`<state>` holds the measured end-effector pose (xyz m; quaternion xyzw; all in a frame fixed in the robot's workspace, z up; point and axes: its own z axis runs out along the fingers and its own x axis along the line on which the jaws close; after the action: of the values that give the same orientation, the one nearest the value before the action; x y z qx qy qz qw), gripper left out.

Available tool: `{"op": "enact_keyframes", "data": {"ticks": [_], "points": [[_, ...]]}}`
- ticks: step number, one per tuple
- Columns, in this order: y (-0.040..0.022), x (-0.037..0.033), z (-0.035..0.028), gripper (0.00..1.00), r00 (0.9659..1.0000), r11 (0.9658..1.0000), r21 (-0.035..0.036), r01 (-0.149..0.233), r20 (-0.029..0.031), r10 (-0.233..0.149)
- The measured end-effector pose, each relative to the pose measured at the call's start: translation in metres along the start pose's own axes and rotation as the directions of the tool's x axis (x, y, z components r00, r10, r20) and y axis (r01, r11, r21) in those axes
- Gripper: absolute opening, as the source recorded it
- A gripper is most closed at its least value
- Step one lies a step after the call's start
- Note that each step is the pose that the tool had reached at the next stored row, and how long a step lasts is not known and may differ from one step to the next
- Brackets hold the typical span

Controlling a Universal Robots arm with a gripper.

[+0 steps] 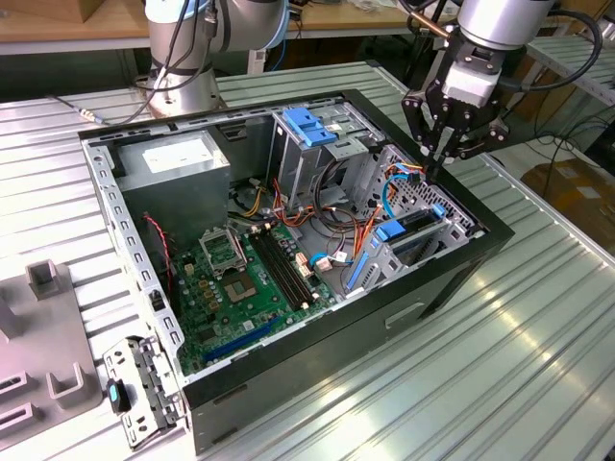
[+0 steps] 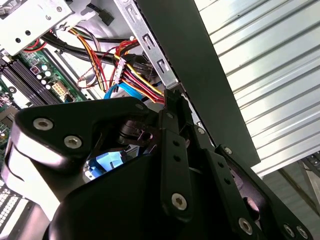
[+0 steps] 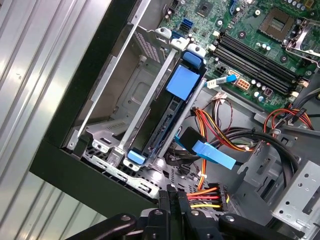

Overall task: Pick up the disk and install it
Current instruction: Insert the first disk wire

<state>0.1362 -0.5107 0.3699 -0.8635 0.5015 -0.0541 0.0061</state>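
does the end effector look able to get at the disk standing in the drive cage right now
Probably yes: the end effector hangs just above the open case, near the disk, whose upper edge lies uncovered in the cage. Wires beside it may crowd the approach.

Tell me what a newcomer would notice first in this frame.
The open black metal computer case on the ribbed metal table, with its green motherboard exposed, dominates the exterior view. The black gripper hangs over the case's corner at the exterior view's right, above the drive bay. There the flat metal disk in blue plastic rails stands on edge in its slot, seen in the first wrist view.
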Motion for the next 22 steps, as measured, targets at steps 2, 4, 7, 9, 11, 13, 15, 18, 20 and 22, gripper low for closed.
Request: {"op": "enact_keyframes", "data": {"ticks": [2, 4, 7, 9, 11, 13, 15, 18, 20, 22], "points": [[0.0000, 0.0000, 0.0000, 0.18, 1.0000, 1.0000, 0.0000, 0.000, 0.0001, 0.000], [0.0000, 0.0000, 0.0000, 0.18, 1.0000, 1.0000, 0.0000, 0.000, 0.0000, 0.000], [0.0000, 0.0000, 0.0000, 0.18, 1.0000, 1.0000, 0.0000, 0.000, 0.0000, 0.000], [0.0000, 0.0000, 0.0000, 0.18, 1.0000, 1.0000, 0.0000, 0.000, 0.0001, 0.000], [0.0000, 0.0000, 0.0000, 0.18, 1.0000, 1.0000, -0.0001, -0.001, 0.0000, 0.001], [0.0000, 0.0000, 0.0001, 0.18, 0.9999, 0.9999, -0.0009, -0.011, -0.0006, 0.011], [0.0000, 0.0000, 0.0000, 0.18, 0.9998, 0.9998, -0.0018, -0.021, -0.0013, 0.021], [0.0000, 0.0000, 0.0001, 0.18, 0.9993, 0.9993, -0.0031, -0.036, -0.0024, 0.036], [0.0000, 0.0000, 0.0003, 0.18, 0.9991, 0.9991, -0.0036, -0.042, -0.0028, 0.042], [0.0001, 0.0000, 0.0004, 0.18, 0.9986, 0.9986, -0.0045, -0.054, -0.0035, 0.054]]}}
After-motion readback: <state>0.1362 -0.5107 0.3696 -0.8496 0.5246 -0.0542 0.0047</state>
